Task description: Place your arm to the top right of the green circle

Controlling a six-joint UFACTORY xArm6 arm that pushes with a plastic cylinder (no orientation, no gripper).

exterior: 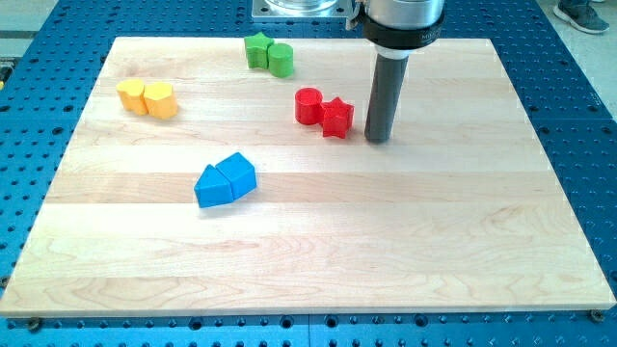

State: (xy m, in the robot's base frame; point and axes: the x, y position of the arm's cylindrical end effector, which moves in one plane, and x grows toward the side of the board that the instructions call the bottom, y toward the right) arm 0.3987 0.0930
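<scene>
One upright green circle (281,59), axis vertical.

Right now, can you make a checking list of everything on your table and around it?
Surface: pale wooden board, flat, on a blue table with rows of holes.
Job's things: green circle near the view's top, touching the green star on its left.
My tip: my tip rests on the board, just right of the red star, lower right of the green circle, not yet at its top right.
Clutter: red cylinder touching the red star; two yellow blocks at the view's left; two blue blocks side by side.
Grippers: nothing seen.
Cables: nothing seen.
Surroundings: metal base at the view's top.
</scene>
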